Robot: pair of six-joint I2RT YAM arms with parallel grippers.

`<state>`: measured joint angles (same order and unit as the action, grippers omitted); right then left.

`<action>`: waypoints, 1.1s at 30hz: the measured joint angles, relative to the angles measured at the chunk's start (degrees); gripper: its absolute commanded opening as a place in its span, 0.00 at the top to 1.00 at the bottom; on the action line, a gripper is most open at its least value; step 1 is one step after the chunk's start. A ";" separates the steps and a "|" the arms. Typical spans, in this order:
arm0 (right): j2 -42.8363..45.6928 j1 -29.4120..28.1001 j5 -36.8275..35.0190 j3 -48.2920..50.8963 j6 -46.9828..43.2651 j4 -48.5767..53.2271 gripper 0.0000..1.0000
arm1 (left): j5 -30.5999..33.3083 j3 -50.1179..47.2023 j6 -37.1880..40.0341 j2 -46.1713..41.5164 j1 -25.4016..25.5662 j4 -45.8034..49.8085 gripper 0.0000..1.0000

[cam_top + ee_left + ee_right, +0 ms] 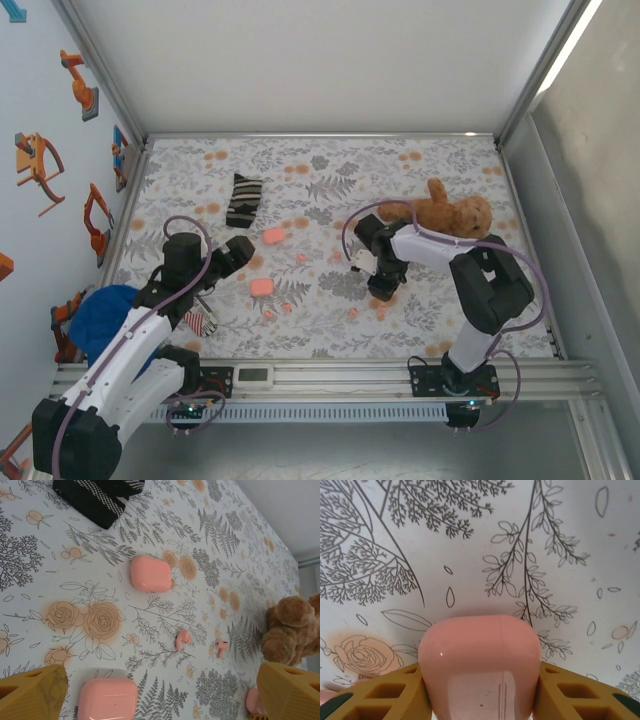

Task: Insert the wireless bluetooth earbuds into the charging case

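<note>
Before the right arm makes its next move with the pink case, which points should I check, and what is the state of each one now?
1. The right gripper is around the pink case, with its fingers against both sides: ok.
2. The case sits centred between them: ok.
3. The case lid is open for loading: cannot tell.
4. The case is lifted off the cloth: cannot tell.
5. The left gripper is open and holds nothing: ok.
6. Two earbuds lie free on the cloth, apart from each other: ok.
</note>
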<state>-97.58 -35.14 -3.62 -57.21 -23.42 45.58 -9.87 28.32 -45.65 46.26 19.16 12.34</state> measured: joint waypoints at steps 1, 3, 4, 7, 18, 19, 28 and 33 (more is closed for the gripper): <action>0.79 0.00 -0.17 0.24 -0.07 -0.07 0.55 | -0.02 0.00 0.00 0.00 0.00 0.15 0.04; 3.17 0.00 -0.33 0.48 -0.24 -0.39 0.55 | -0.11 0.02 0.00 0.00 0.00 0.31 0.04; 4.52 0.00 -0.35 0.59 -0.28 -0.61 0.55 | -0.31 0.04 0.00 0.00 0.00 0.33 0.04; 10.40 0.00 0.13 0.79 -0.50 -1.81 0.55 | -1.75 0.42 0.07 0.11 0.04 0.31 0.02; 32.41 -1.62 6.84 0.17 -1.97 -6.10 0.55 | -12.76 10.56 0.98 5.11 4.92 -1.22 0.16; 33.48 -1.81 7.28 -0.09 -2.16 -6.16 0.55 | -13.46 11.37 0.96 5.60 5.68 -1.44 0.17; 40.11 -3.13 9.62 -2.36 -4.11 -7.41 0.55 | -17.70 18.18 0.98 10.86 14.75 -5.35 0.24; 40.35 -4.35 9.57 -2.97 -4.63 -7.52 0.55 | -18.36 21.16 1.07 15.15 20.26 -8.24 0.26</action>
<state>-57.23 -39.48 5.96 -60.18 -28.05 38.06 -28.23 49.47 -44.58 61.41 39.42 4.10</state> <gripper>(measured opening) 0.447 0.751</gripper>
